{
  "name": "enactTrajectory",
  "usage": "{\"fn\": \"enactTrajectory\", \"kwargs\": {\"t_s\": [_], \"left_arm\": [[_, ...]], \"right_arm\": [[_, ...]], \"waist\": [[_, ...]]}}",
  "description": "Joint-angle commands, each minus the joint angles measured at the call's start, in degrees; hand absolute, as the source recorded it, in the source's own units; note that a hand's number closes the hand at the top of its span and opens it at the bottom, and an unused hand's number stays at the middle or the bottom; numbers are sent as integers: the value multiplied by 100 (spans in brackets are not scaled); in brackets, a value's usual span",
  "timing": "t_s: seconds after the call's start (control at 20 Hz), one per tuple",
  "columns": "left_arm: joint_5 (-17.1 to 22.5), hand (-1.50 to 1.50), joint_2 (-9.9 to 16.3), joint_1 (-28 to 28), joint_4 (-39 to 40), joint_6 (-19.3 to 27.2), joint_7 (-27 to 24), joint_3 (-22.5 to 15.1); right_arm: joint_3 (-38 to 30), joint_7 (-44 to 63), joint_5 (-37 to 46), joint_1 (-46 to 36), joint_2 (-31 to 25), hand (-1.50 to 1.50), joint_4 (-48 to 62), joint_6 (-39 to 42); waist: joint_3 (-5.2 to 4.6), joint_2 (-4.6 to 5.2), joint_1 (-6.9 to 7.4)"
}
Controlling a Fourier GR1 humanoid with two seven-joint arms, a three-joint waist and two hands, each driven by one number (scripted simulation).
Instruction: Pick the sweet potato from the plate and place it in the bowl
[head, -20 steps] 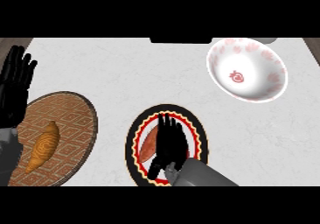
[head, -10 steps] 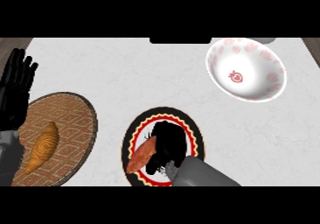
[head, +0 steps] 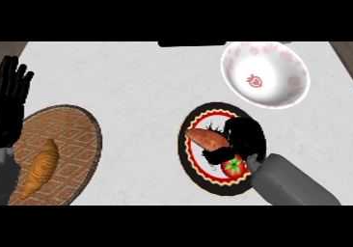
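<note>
The orange-brown sweet potato (head: 206, 139) lies on the black-rimmed, red-trimmed plate (head: 197, 176) in the middle right of the counter. My right hand (head: 243, 137) is on the plate against the potato's right end. Its fingers curl over that end and its thumb reaches under it; the end itself is hidden. The white bowl (head: 266, 72) with red strawberry prints stands beyond the plate to the upper right, apart from it. My left hand (head: 10, 99) rests open, fingers up, at the left edge.
A round woven mat (head: 69, 140) at the lower left carries a croissant (head: 41, 166). A dark object (head: 190, 44) sits at the counter's far edge. A red and green strawberry mark (head: 234, 166) shows on the plate beside my right forearm (head: 290, 183).
My right hand has curled round the sweet potato and moved right and away from me. The plate now lies further right, nearer the bowl. The left hand has stayed still.
</note>
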Motion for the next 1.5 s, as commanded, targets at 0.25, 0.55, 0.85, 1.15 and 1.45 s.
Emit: {"fn": "enactTrajectory", "kwargs": {"t_s": [0.25,0.55,0.85,1.15,1.45], "left_arm": [[59,0,-13,74,-64,26,-39,95],[58,0,-29,63,-71,14,-58,88],[115,0,47,61,-70,-123,-31,102],[56,0,-119,50,-180,-82,0,-76],[-94,0,-160,-422,86,-73,48,-233]], "right_arm": [[-884,-2828,-568,-14,-2792,150,594,347],[-1976,-4908,-1382,-253,-4029,150,1259,308],[-2948,-7100,-2452,-540,-4617,150,1878,894],[-3615,-9068,-3276,-666,-4880,150,2964,2134],[-3748,-9488,-3434,-1523,-5124,150,3773,3878]], "waist": [[41,87,-79],[52,63,-55],[46,48,110],[24,57,320],[-8,108,510]]}}
